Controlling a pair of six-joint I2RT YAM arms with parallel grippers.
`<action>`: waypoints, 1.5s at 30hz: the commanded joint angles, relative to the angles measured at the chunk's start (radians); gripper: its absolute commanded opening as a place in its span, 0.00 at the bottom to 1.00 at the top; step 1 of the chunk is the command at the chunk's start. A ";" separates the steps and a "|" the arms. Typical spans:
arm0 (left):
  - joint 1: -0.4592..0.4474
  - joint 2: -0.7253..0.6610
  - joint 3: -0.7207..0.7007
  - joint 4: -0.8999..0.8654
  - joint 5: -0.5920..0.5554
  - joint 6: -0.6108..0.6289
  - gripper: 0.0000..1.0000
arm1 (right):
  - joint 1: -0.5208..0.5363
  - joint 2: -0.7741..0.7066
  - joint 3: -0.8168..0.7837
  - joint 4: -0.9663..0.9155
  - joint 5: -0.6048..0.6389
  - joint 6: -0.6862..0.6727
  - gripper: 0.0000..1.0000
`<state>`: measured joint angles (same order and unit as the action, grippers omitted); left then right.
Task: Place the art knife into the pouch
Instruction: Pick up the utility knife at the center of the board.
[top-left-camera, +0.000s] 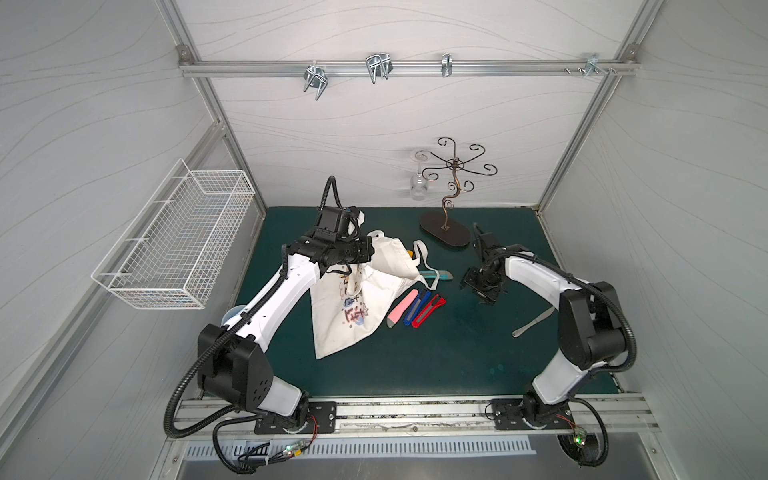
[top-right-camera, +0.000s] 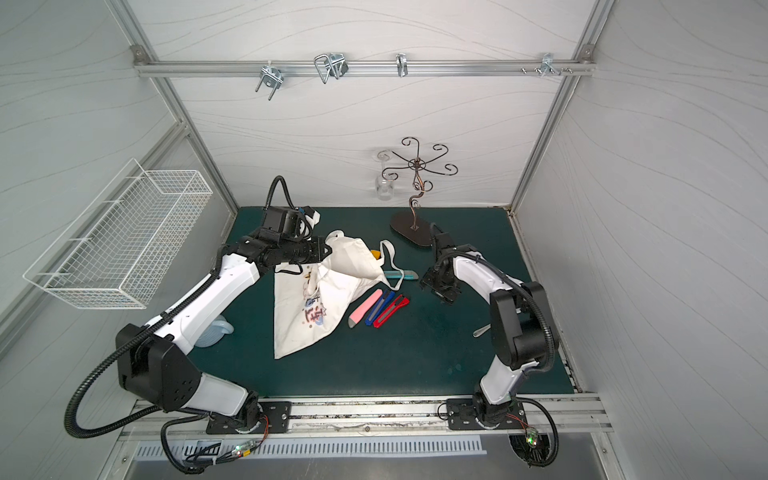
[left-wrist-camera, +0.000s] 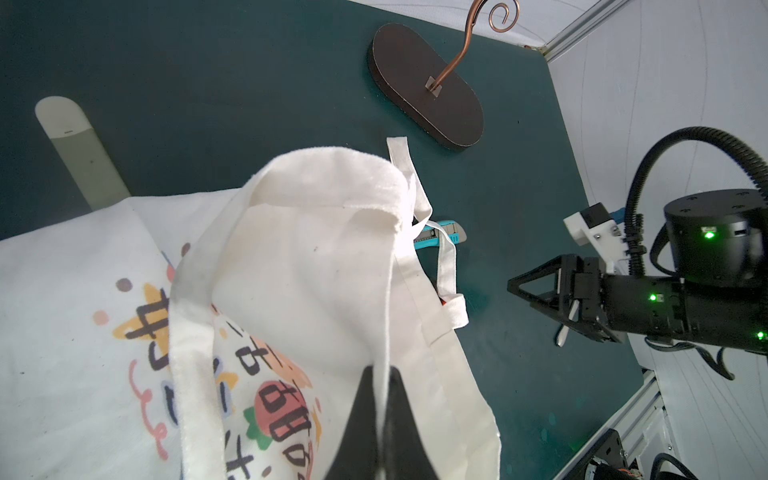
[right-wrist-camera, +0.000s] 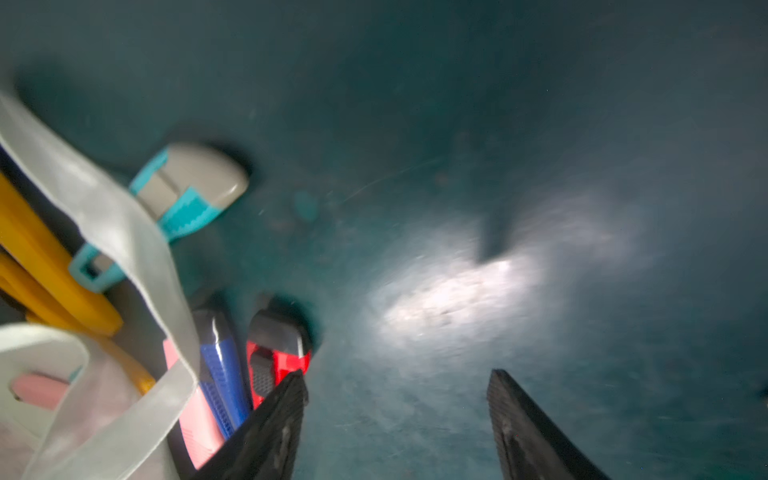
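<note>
The cream pouch (top-left-camera: 353, 307) lies on the green mat with its printed side up, seen in both top views (top-right-camera: 307, 307). My left gripper (left-wrist-camera: 380, 370) is shut on the pouch's (left-wrist-camera: 299, 270) rim and holds its mouth lifted. Three art knives lie side by side next to the pouch: pink (top-left-camera: 402, 307), blue (top-left-camera: 417, 307) and red (top-left-camera: 430, 311). A teal knife (top-left-camera: 436, 274) lies under a handle loop, and a yellow one (right-wrist-camera: 41, 257) shows beside the pouch. My right gripper (right-wrist-camera: 397, 376) hangs open over bare mat, one finger close to the red knife (right-wrist-camera: 274, 353).
A wire stand on a dark oval base (top-left-camera: 444, 230) stands at the back, with a glass (top-left-camera: 417, 187) hanging from it. A metal spatula (top-left-camera: 534, 322) lies by the right arm. A white wire basket (top-left-camera: 174, 241) hangs on the left wall.
</note>
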<state>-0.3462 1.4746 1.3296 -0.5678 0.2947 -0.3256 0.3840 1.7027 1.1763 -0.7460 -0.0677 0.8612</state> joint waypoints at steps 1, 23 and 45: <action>-0.002 -0.005 0.049 0.039 0.001 0.008 0.00 | 0.077 0.028 0.034 0.017 -0.017 0.061 0.72; -0.002 -0.016 0.043 0.034 -0.002 0.014 0.00 | 0.324 0.210 0.161 0.004 0.018 0.116 0.59; -0.002 -0.016 0.040 0.041 0.004 0.013 0.00 | 0.346 0.220 0.115 0.001 0.025 0.100 0.52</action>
<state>-0.3462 1.4746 1.3296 -0.5678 0.2951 -0.3252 0.7223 1.9049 1.2869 -0.7143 -0.0601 0.9501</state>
